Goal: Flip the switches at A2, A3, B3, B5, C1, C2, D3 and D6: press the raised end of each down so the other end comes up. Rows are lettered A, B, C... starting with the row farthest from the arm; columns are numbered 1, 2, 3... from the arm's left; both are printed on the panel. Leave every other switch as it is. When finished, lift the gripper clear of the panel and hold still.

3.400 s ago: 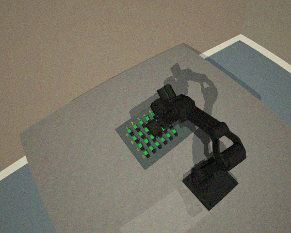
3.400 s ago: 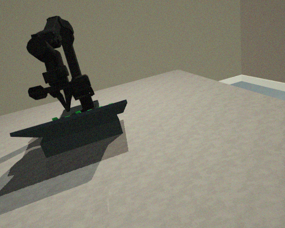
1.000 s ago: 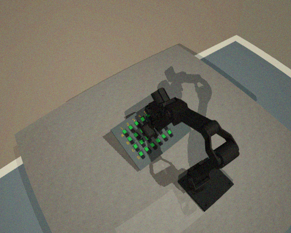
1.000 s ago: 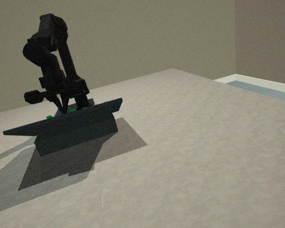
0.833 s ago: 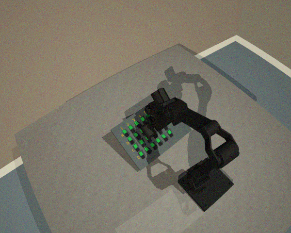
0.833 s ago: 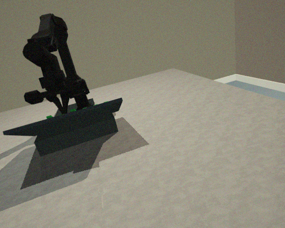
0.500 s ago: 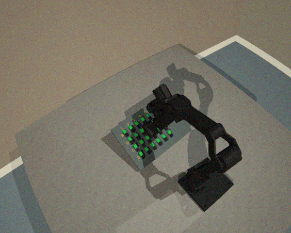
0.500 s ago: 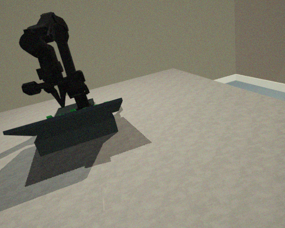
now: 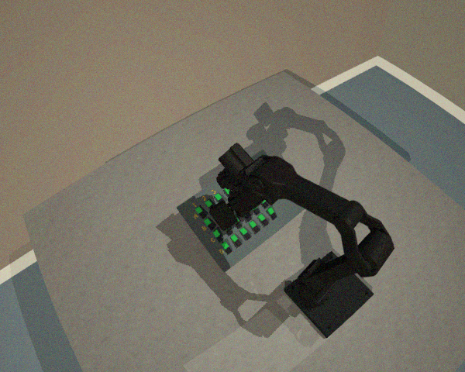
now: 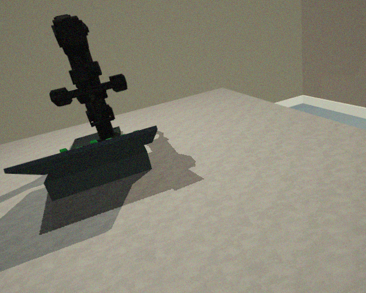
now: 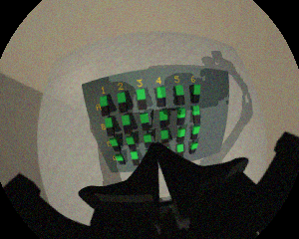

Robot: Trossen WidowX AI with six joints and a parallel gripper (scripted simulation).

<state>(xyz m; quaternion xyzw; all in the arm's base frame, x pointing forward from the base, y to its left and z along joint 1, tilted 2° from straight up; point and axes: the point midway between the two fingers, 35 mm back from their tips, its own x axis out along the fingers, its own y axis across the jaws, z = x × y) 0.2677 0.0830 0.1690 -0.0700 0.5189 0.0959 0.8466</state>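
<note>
The dark panel (image 9: pixel 288 212) (image 10: pixel 97 157) (image 11: pixel 213 129) stands tilted on the table, with green-and-black switches in rows A to D and columns 1 to 6. In the wrist view, A2 (image 11: pixel 122 98), A3 (image 11: pixel 141 95), B3 (image 11: pixel 145 119), B5 (image 11: pixel 181 114), C1 (image 11: pixel 114 142), C2 (image 11: pixel 130 140) and D6 (image 11: pixel 194 146) show. Their raised ends are too small to tell surely. My gripper (image 10: pixel 105 135) (image 11: pixel 155 145) is shut and empty, its tips low over the panel's near middle. It hides D3 and D4. Whether it touches a switch cannot be told. The arm hides several switches in the top view.
The arm's base (image 9: pixel 331 300) stands on the grey table (image 9: pixel 116 224) on the panel's near side. The arm (image 9: pixel 317 192) reaches over the panel's right part. Shadows of the arm fall across the panel and table.
</note>
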